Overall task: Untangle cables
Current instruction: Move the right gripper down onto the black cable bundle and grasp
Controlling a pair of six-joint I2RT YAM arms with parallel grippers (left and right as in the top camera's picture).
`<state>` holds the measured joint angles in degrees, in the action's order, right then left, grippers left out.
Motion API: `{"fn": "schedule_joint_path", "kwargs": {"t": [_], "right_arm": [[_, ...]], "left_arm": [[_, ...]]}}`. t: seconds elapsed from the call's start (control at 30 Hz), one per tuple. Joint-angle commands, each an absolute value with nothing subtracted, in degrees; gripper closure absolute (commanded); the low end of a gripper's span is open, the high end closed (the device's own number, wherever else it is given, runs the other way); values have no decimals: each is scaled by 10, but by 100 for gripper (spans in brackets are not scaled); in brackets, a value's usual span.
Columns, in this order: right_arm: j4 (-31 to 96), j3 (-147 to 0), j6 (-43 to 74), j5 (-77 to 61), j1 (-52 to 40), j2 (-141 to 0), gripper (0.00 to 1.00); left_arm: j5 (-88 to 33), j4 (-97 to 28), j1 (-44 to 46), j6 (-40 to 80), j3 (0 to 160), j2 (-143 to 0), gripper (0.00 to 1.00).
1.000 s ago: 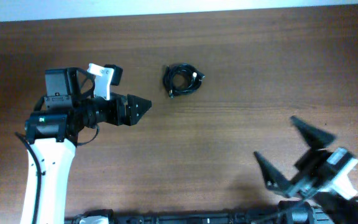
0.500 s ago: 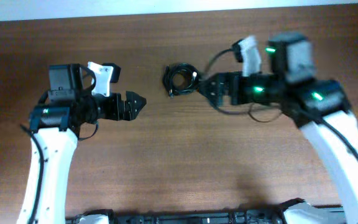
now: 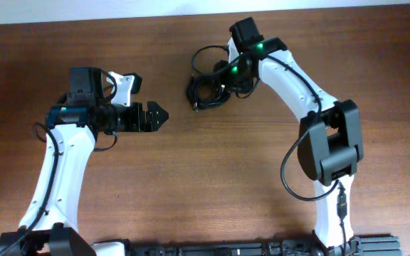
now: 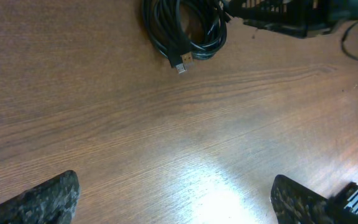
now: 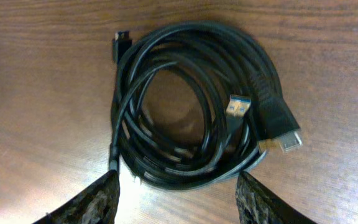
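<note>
The cables (image 3: 205,91) lie as one coiled black bundle on the wooden table, towards the back centre. In the right wrist view the coil (image 5: 166,155) fills the middle, with a metal-tipped plug (image 5: 237,107), a thicker plug (image 5: 279,126) and a small black plug (image 5: 120,41). My right gripper (image 5: 179,200) is open, its fingertips just short of the coil's near edge; from overhead it (image 3: 223,80) is at the bundle's right side. My left gripper (image 3: 160,116) is open and empty, left of the bundle. In the left wrist view (image 4: 173,202) the cables (image 4: 185,31) lie far ahead.
The right arm (image 3: 312,99) arches from the front right across the table to the back centre. The left arm (image 3: 55,163) stands along the left side. The table's back edge (image 3: 155,20) runs well behind the bundle.
The right arm has swung from the table's front right up to the back centre, ending over the cable bundle. The left gripper has shifted slightly. The bundle has not moved.
</note>
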<state>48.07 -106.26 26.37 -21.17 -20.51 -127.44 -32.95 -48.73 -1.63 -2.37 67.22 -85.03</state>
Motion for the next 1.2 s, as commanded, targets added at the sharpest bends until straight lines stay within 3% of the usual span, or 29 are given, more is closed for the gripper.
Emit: {"fn": "schedule_joint_path", "kwargs": {"t": [0.0, 0.03, 0.13, 0.4, 0.57, 0.77, 0.87, 1.1, 1.17], "right_arm": [[457, -1073, 280, -183, -225, -1289, 43], [454, -1073, 290, -171, -231, -1289, 48], [467, -1068, 327, -83, -240, -1290, 47], [457, -1062, 335, -101, -240, -1309, 47], [461, -1061, 335, -98, -241, -1309, 59], [453, -1051, 335, -98, -240, -1320, 60], [449, -1052, 335, -98, -241, -1323, 72], [450, -1049, 335, -99, -240, -1334, 73], [451, -1049, 335, -99, -240, -1334, 89]], "left_arm": [[-329, -485, -17, -22, 677, -854, 1], [-329, -485, -17, -22, 677, -854, 1], [-330, -485, -17, -22, 677, -854, 1], [-330, -485, -17, -22, 677, -854, 1], [-329, -485, -17, -22, 677, -854, 1], [-330, -485, -17, -22, 677, -854, 1], [-329, -484, -17, -22, 677, -854, 1], [-329, -482, -17, -22, 677, -854, 1], [-329, -482, -17, -22, 677, -854, 1]]}}
